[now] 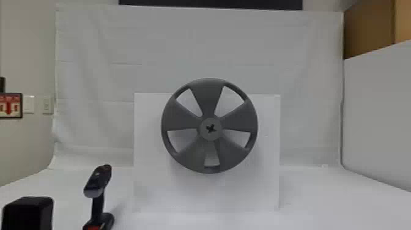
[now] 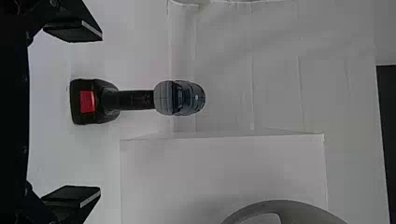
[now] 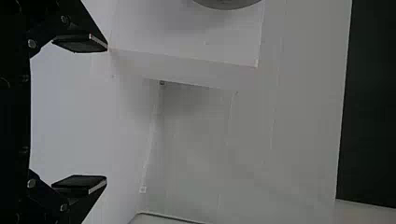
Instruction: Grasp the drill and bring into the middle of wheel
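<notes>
Nearest to you, the left hand [image 2: 99,113] has its two fingers wide apart with nothing between them, I think so that the drill's handle can enter there. The right hand [image 3: 106,113] is also open and empty, since this side probably has no work. A black shape [image 1: 27,214] in the head view's lower corner may be a box on the table, but I cannot tell surely. Ahead, the drill [image 2: 137,100] stands upright on the tabletop [image 1: 321,198], which leaves its slim black handle free for you; its wide base has a red patch, and its head is grey and dark. Farther, the wheel [image 1: 209,98] is mounted upright before a white block [image 1: 146,189], its middle facing you, ready for the drill.
</notes>
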`<state>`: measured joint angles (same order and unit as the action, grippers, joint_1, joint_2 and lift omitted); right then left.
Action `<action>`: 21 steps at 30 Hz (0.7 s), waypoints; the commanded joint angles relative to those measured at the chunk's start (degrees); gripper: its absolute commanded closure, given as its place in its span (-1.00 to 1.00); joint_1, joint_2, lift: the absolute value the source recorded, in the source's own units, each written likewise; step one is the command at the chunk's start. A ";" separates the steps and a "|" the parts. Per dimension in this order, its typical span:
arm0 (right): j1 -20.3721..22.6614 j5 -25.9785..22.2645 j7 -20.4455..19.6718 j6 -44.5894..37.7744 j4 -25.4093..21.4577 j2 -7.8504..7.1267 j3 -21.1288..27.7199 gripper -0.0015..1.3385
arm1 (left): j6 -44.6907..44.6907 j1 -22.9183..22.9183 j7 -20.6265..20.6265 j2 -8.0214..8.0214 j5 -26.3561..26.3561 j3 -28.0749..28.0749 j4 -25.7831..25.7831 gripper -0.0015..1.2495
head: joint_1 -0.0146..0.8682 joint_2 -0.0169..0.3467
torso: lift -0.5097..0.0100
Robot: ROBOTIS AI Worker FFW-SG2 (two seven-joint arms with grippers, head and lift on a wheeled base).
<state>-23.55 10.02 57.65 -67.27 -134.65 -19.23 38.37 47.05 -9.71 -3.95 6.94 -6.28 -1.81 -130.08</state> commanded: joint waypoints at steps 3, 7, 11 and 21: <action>0.00 0.00 0.00 -0.40 0.00 -0.46 -0.14 -0.58 | 0.24 -0.05 0.00 0.00 -0.05 0.14 0.00 -0.80 | -0.97 -0.91 | -0.60; 0.09 0.09 0.00 -0.49 0.00 -0.46 -0.05 -0.58 | 0.32 0.04 0.00 0.09 -0.14 -0.04 0.00 -0.80 | -0.97 -0.91 | -0.60; -0.09 0.35 0.00 -0.49 0.00 -0.28 -0.23 -0.58 | 0.41 0.13 0.00 0.18 -0.31 -0.13 0.00 -0.80 | -0.97 -0.91 | -0.60; -0.26 0.09 0.00 -0.84 0.00 -1.16 -0.85 -0.58 | 0.50 0.13 0.00 0.18 -0.14 0.22 0.00 -0.80 | -0.97 -0.91 | -0.60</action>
<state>-23.62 10.37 57.65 -67.92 -134.65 -19.90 37.80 47.55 -9.70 -3.95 7.12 -6.54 -1.85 -130.08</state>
